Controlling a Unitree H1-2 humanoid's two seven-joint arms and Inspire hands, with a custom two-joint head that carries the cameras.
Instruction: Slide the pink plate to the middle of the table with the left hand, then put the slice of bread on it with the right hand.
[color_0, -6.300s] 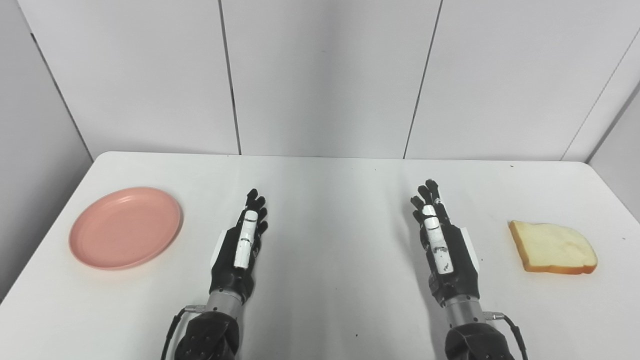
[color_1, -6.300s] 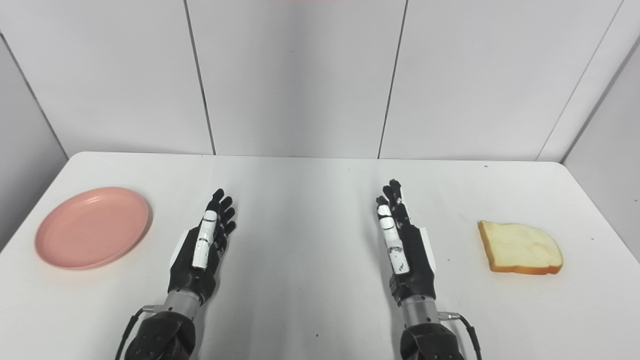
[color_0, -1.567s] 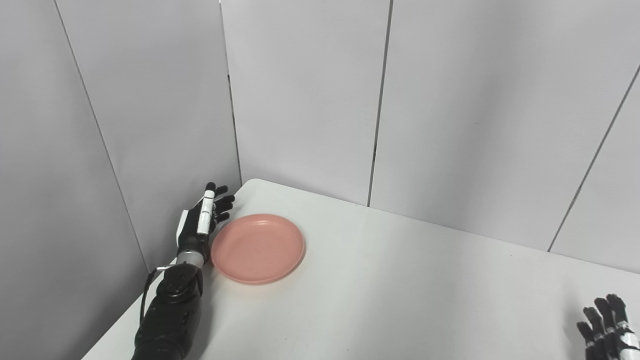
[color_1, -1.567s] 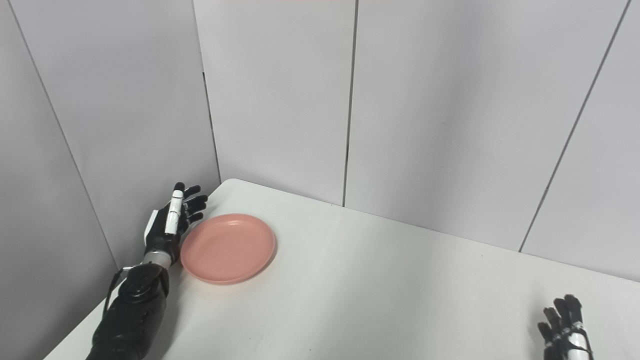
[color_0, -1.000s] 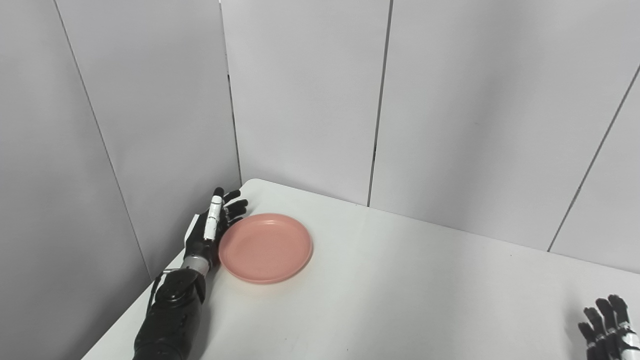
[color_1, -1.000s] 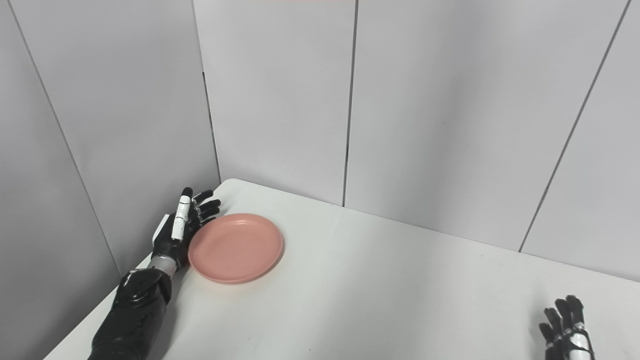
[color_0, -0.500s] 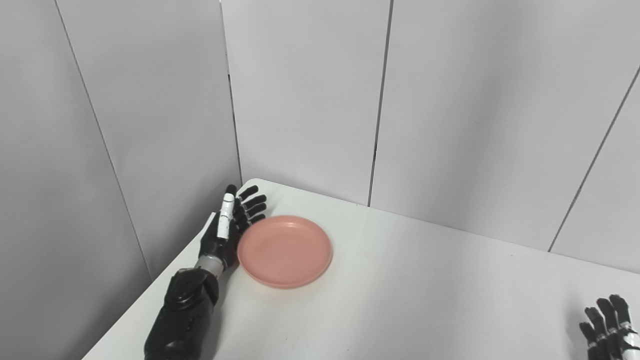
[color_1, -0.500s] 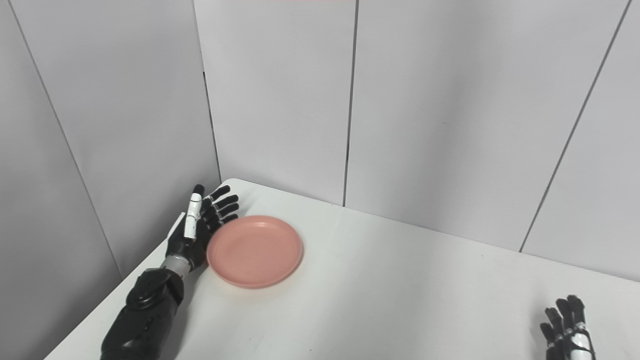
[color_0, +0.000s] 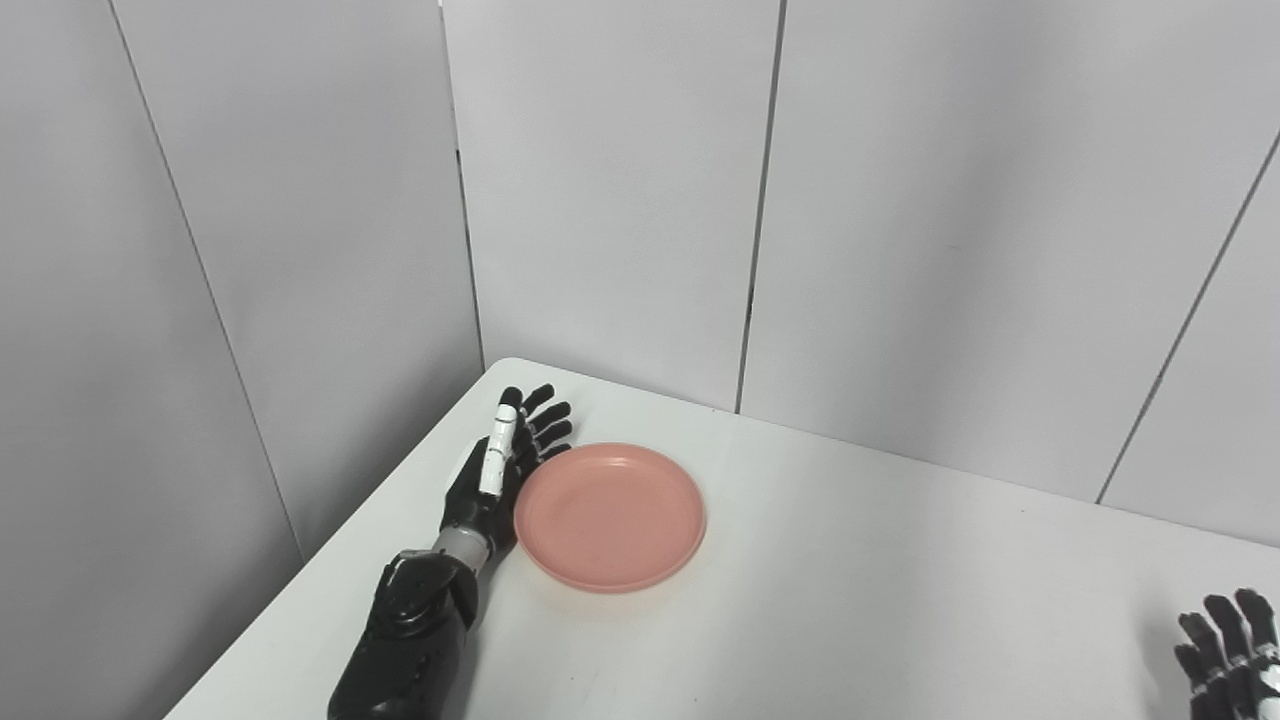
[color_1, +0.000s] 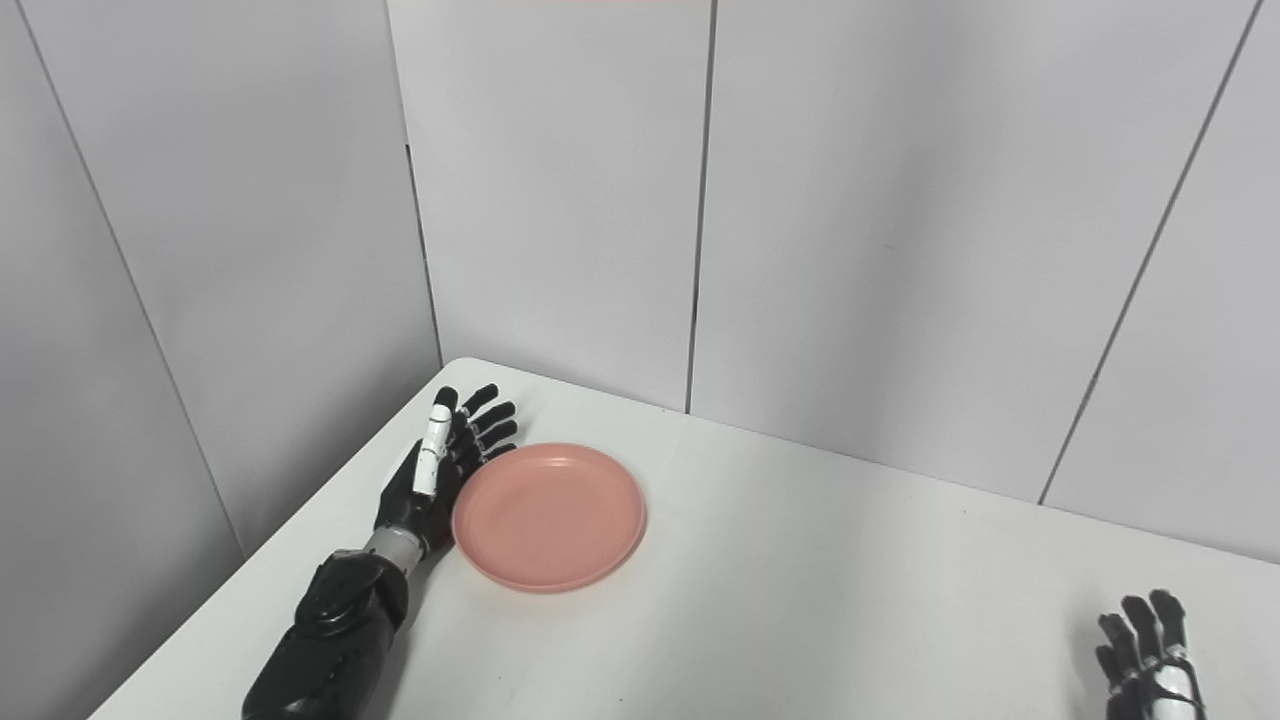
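Note:
The pink plate (color_0: 610, 515) lies flat on the white table (color_0: 850, 620), near its far left corner. My left hand (color_0: 497, 470) stands on edge against the plate's left rim, fingers straight and spread, holding nothing. At the bottom right corner only the fingertips of my right hand (color_1: 1145, 645) show, spread apart and empty. The slice of bread is out of view.
Grey wall panels (color_0: 620, 200) close in the table at the back and on the left. The table's left edge (color_0: 330, 570) runs just beside my left forearm (color_0: 410, 640).
My left hand has pushed the plate to the right, away from the table's left edge. The right hand has hardly moved. The camera turned left since the first frames.

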